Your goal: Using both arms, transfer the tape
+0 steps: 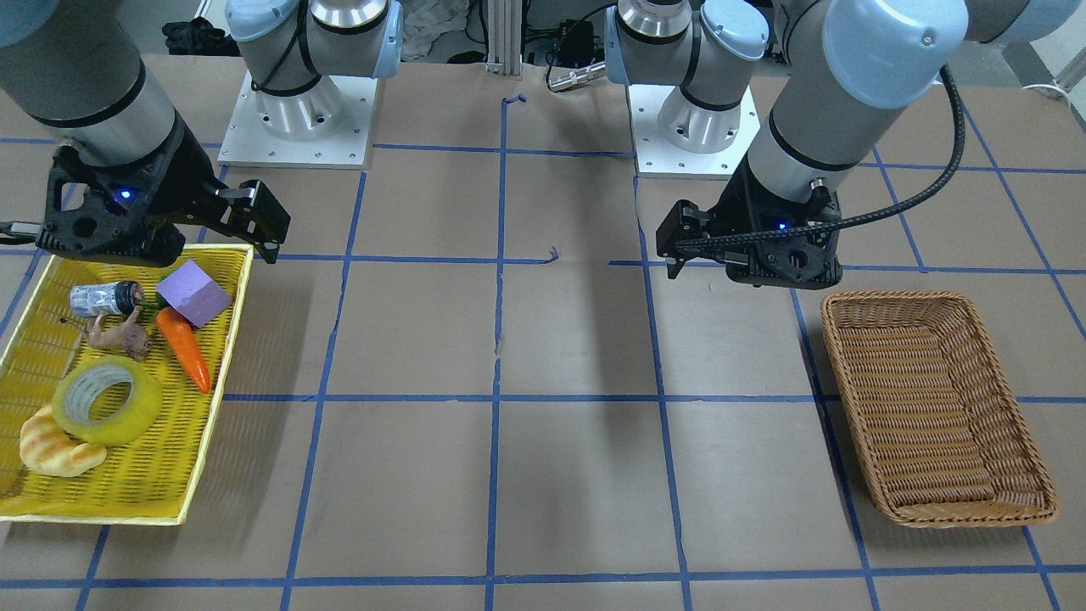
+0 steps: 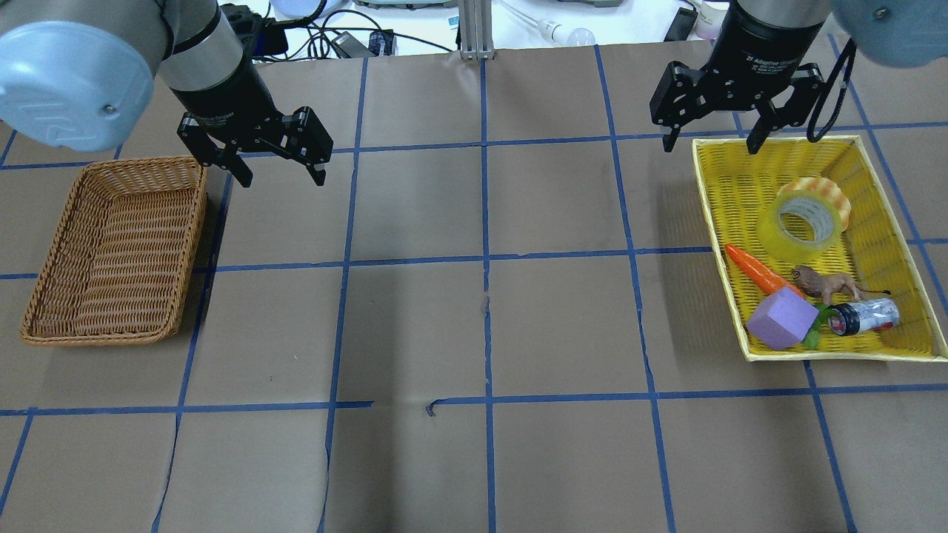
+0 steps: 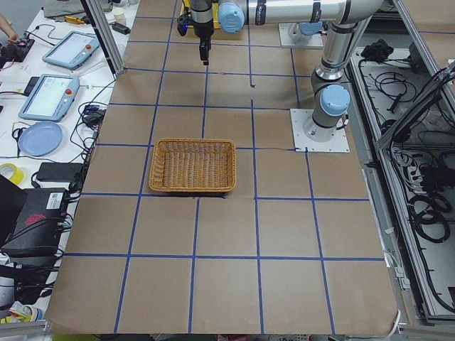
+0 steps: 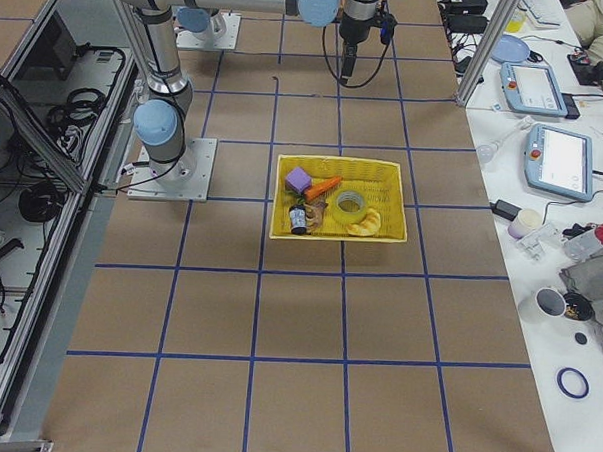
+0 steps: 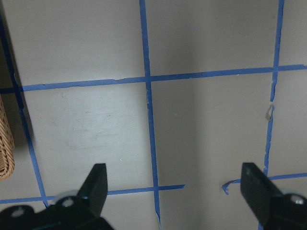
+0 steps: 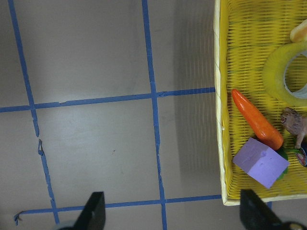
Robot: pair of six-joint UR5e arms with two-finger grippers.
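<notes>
Above the table point(image 2: 481, 326), left pincer point(image 2: 282, 174) and right pincer point(image 2: 711, 144) wide, clear of the tape point(image 2: 778, 231).

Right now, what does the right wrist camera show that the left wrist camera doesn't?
Only the right wrist view shows the yellow tray, holding part of the tape, the carrot, the purple block and a toy lion. Only the left wrist view shows a sliver of the wicker basket at its left edge. Both show the brown table with blue grid lines. Each also shows its own arm's gripper, the right gripper and the left gripper, open with nothing between the fingers.
</notes>
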